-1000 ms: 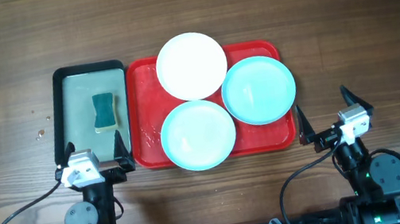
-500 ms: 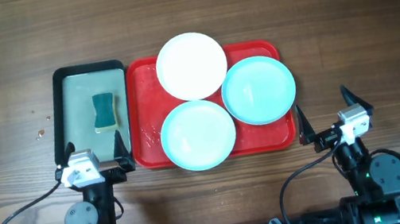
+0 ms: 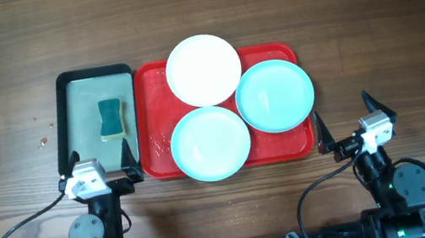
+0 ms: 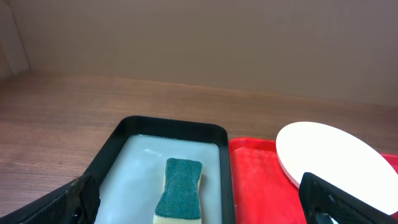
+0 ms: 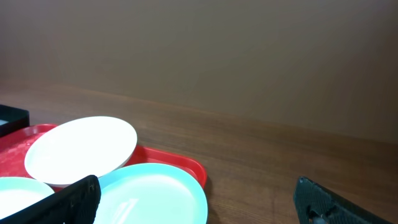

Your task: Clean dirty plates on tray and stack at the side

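Nothing has moved since the earlier frames. All three plates lie on the red tray [image 3: 154,119] at the frame's centre: the white plate [image 3: 203,70] at its upper edge, the right blue plate [image 3: 274,95] and the lower blue plate [image 3: 210,142]. None is stacked aside, so the whole job looks still to do. Left of them, the sponge [image 3: 111,119] lies untouched in the black-rimmed tray [image 3: 92,72]. Low in the frame, the left fingers [image 3: 127,156] and right fingers [image 3: 320,132] are spread wide and hold nothing, above the wooden surface [image 3: 383,6].
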`<state>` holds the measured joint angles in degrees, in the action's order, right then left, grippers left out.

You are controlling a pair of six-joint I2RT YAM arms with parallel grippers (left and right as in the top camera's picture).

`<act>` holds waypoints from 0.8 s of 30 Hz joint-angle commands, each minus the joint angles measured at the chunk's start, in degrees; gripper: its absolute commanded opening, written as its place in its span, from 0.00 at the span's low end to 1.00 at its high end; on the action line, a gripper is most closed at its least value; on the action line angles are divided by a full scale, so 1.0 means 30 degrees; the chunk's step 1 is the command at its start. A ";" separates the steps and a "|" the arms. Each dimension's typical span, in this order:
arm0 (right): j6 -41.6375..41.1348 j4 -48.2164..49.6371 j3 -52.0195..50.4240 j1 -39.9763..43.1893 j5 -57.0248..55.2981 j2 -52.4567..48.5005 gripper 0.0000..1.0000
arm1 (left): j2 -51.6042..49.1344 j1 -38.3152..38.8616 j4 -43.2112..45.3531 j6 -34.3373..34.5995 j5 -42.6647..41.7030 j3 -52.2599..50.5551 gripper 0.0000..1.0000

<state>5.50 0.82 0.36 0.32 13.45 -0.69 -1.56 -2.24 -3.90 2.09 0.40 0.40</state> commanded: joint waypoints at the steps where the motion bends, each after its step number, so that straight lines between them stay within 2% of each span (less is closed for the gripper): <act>1: 0.0168 0.0219 -0.0022 0.0015 -0.0036 -0.0109 1.00 | -0.0058 0.0087 -0.0080 0.0189 0.0175 -0.0029 1.00; 12: 0.0087 0.0124 -0.0022 0.0015 0.0051 -0.0109 1.00 | -0.0058 0.0087 -0.0087 0.0182 -0.0182 -0.0029 1.00; 16: -0.1508 0.0124 -0.0022 0.0015 0.0109 -0.0109 1.00 | -0.0058 0.0087 -0.0087 0.0182 -0.0182 -0.0029 1.00; 24: -0.1902 0.0131 -0.0022 0.0015 0.0175 -0.0109 1.00 | -0.0058 0.0087 -0.0073 0.0197 -0.0342 -0.0029 1.00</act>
<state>2.04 0.86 0.36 0.32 13.47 -0.69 -1.56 -2.24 -3.90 2.09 0.34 0.40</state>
